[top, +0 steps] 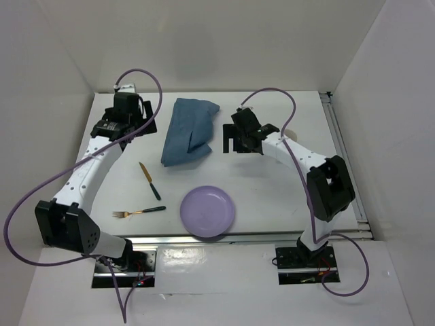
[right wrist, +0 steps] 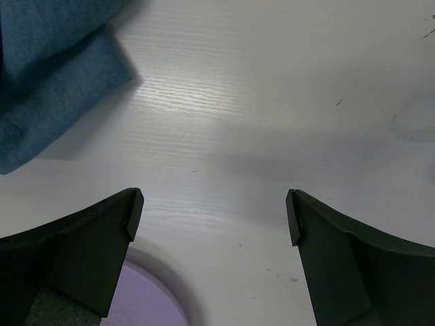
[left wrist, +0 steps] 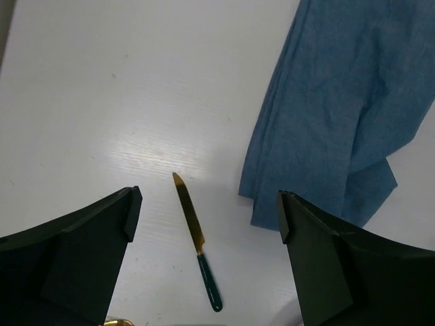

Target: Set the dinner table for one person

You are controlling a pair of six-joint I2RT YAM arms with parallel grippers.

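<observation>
The white dinner table holds a crumpled, folded blue cloth placemat at the back centre. A lilac plate sits at the front centre. A gold knife with a dark green handle and a matching fork lie at the front left. My left gripper is open and empty, left of the cloth and held above the table. In the left wrist view the knife lies below between the fingers and the cloth is to the right. My right gripper is open and empty just right of the cloth. The right wrist view shows the cloth's corner and the plate's rim.
Metal rails run along the near edge and the right edge of the table. White enclosure walls stand at the back and both sides. A round object stands on the table behind the right arm.
</observation>
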